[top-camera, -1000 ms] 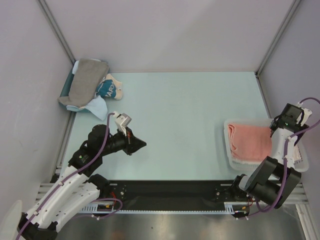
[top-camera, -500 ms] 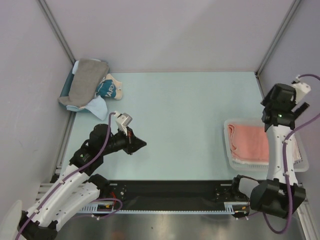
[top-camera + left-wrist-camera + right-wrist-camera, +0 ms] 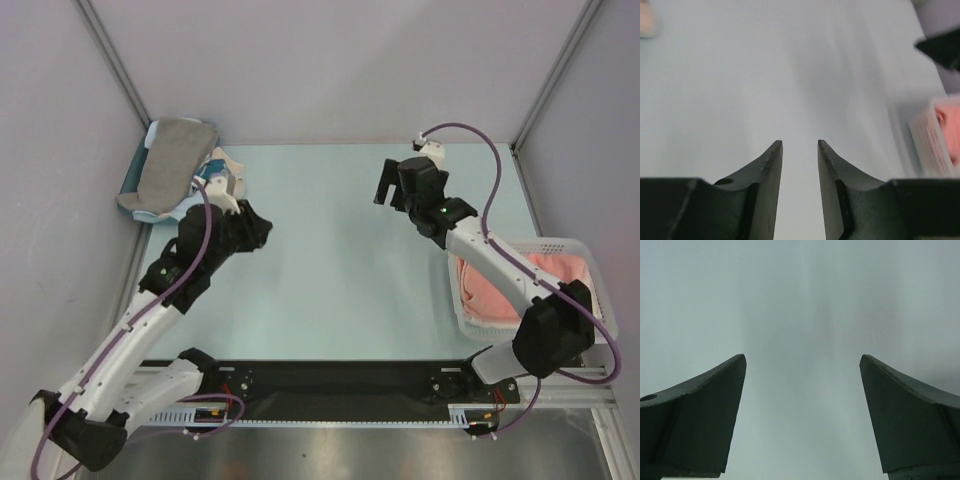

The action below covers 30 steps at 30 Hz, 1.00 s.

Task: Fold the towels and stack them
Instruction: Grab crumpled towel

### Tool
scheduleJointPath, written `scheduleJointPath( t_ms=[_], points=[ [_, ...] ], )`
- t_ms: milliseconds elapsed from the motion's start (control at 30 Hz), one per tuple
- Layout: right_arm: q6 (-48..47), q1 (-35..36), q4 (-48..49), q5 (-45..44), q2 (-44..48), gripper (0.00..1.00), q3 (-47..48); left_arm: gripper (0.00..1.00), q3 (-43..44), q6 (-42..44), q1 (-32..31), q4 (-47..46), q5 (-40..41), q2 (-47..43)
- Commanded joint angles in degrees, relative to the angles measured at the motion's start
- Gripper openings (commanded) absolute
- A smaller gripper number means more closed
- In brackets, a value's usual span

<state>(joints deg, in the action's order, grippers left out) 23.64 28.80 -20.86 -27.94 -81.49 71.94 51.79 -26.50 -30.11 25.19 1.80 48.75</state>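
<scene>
Swinging both arms toward the grey towel point(image 3: 180, 160) — right gripper point(image 3: 385, 186) spread wide, left gripper point(image 3: 256, 231) barely parted, both empty — going for the next fold.

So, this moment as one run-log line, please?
left fingers: narrow gap, empty; right fingers: wide open, empty; pink towel: in basket; grey towel: far-left corner

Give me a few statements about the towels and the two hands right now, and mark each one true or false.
1. The salmon-pink towel lies in the white basket on the right. True.
2. The right hand grips the pink towel. False: it is wide open above the bare table, holding nothing.
3. The grey towel lies on top of the pile in the far-left corner. True.
4. The left hand holds the grey towel. False: its fingers stand slightly apart with nothing between them.
</scene>
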Motion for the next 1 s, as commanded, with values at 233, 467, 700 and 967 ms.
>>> scheduleJointPath(
  t_ms=[233,467,700,967],
  points=[
    [2.82,6.69,12.77,19.32,-8.59,1.00,-5.67,0.40,15.33,-6.37,28.95,-9.35,20.87,28.27],
    [-0.43,11.55,12.95,18.80,-11.76,1.00,-5.76,0.43,42.74,-3.91,37.93,-6.13,24.30,59.75],
    [-2.55,11.11,12.51,20.12,-12.90,1.00,-4.00,0.44,65.35,-8.47,38.90,2.74,24.48,81.30],
    [-3.33,10.93,12.25,19.59,-12.90,1.00,-5.14,0.13,66.87,-12.26,38.90,1.89,20.79,84.67]
  ],
)
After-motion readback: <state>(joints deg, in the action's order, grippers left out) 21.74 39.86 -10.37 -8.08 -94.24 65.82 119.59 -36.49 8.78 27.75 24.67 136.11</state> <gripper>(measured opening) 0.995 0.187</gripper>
